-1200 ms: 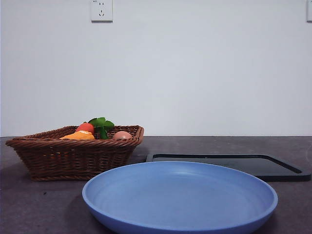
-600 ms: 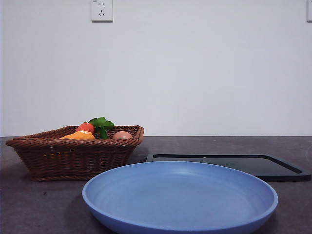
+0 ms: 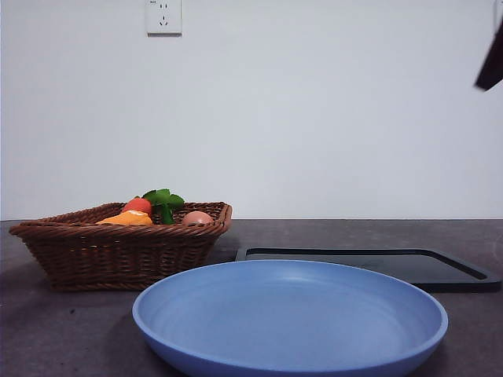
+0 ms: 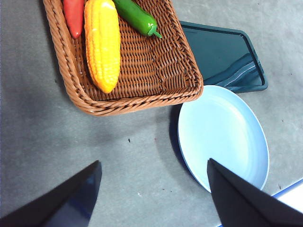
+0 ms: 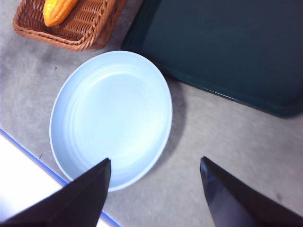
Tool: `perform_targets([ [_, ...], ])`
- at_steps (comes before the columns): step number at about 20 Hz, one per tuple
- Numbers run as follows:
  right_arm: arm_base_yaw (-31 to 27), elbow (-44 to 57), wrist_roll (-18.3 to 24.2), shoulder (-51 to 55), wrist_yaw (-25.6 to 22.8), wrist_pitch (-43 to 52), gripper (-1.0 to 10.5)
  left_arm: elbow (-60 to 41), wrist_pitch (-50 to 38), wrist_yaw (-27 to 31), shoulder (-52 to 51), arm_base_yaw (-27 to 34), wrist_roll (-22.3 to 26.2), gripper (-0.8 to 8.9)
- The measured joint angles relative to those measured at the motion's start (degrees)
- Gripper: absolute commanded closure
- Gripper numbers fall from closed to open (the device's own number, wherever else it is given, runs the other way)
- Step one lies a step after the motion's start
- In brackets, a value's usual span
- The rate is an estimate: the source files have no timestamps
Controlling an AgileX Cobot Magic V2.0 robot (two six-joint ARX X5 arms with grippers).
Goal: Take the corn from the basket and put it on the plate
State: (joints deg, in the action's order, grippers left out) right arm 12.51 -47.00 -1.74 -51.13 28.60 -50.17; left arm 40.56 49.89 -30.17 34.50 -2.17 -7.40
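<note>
The corn [image 4: 102,42] lies in the brown wicker basket [image 4: 142,61], along its left side, with its tapered end toward the near rim. In the front view only the top of the corn [image 3: 126,219] shows above the rim of the basket [image 3: 118,251]. The light-blue plate [image 3: 291,314] sits empty in front, to the right of the basket. My left gripper [image 4: 154,163] hangs open high over the bare table beside the basket and the plate [image 4: 222,132]. My right gripper [image 5: 155,159] is open too, high above the edge of the plate [image 5: 111,118].
A red vegetable [image 4: 73,16] and a green pepper [image 4: 135,16] lie on either side of the corn. A tan egg [image 3: 196,217] shows above the basket rim. A black tray [image 3: 369,263] lies behind the plate. A black arm tip [image 3: 491,67] shows at the top right.
A black arm tip has come into the front view at the top right corner. The basket, plate and tray have not moved.
</note>
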Motion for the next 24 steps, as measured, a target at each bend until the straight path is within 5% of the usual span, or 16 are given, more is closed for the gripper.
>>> perform_targets([
  [14,8.6,0.0,-1.7,-30.0,-0.3,16.1,6.4,0.0,0.0,0.0,0.0,0.0,0.0,4.49],
  [24,10.1,0.0,-1.7,-38.0,-0.3,20.2,8.9,0.0,0.0,0.0,0.0,0.0,0.0,4.49],
])
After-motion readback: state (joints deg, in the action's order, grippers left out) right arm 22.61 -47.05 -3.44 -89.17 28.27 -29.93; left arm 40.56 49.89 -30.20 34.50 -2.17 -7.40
